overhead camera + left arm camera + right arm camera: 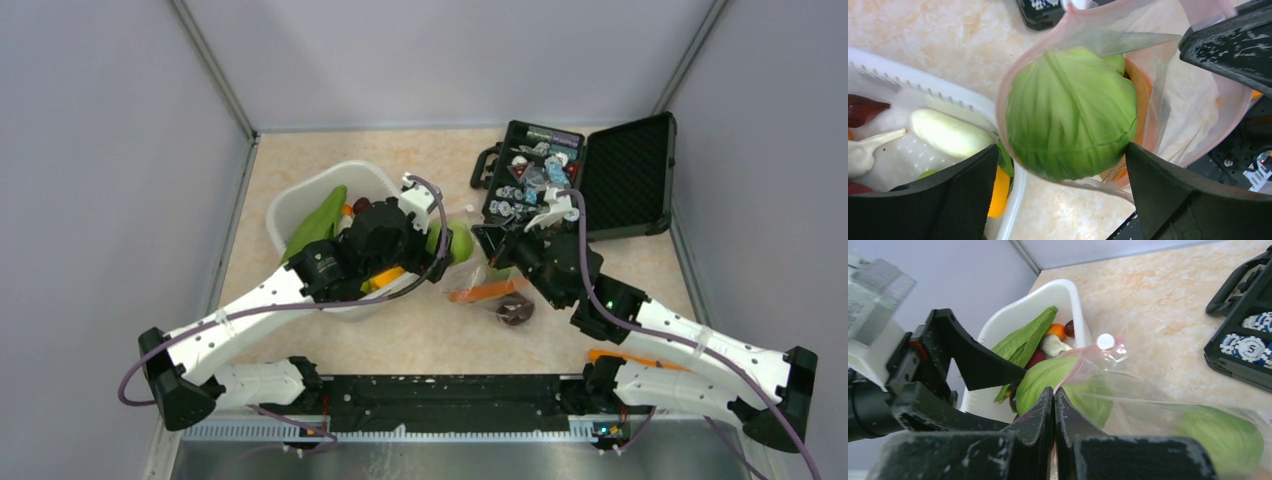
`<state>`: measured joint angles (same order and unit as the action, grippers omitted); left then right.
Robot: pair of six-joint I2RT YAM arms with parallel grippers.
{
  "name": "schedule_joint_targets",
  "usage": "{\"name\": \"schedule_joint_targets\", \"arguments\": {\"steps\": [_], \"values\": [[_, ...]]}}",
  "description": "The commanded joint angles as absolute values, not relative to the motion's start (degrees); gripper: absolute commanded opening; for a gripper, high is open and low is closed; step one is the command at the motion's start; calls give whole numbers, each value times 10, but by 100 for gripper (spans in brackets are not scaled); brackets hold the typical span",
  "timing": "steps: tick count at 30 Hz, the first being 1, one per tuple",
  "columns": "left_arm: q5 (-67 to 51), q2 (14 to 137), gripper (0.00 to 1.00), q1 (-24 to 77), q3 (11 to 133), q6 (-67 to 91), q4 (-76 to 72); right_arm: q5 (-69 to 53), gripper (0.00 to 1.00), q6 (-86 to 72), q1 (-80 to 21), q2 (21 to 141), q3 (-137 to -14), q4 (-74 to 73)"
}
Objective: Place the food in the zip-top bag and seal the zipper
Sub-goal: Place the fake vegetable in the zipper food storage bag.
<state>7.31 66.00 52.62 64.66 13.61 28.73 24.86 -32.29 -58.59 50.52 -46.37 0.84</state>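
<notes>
A green cabbage (1070,112) sits in the mouth of the clear zip-top bag (1198,100), ringed by the pink zipper (1003,100). My left gripper (1060,150) is open, with its fingers wide on either side of the cabbage. The right gripper (1053,390) is shut on the bag's pink edge and holds the mouth up. Inside the bag (1148,405) lies another cabbage (1223,432). From above, a carrot (485,292) and a dark purple piece (515,312) show in the bag. More food stays in the tub: leafy greens (320,220) and a white radish (868,147).
The white tub (300,195) stands left of the bag, under my left arm. An open black case (620,175) of small chips lies at the back right. An orange piece (600,355) lies under the right arm. Grey walls close in the table.
</notes>
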Motion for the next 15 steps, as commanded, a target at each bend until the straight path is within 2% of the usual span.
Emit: {"name": "schedule_joint_targets", "arguments": {"steps": [1,6,12,15], "values": [[99,607,96,526,638,141,204,286,0,-329,-583,488,-477,37],[63,562,99,526,620,141,165,275,0,-330,-584,497,-473,34],[171,567,99,522,615,183,245,234,0,-317,-583,503,-464,83],[169,586,98,520,617,204,287,206,0,-305,-583,504,-462,107]]}}
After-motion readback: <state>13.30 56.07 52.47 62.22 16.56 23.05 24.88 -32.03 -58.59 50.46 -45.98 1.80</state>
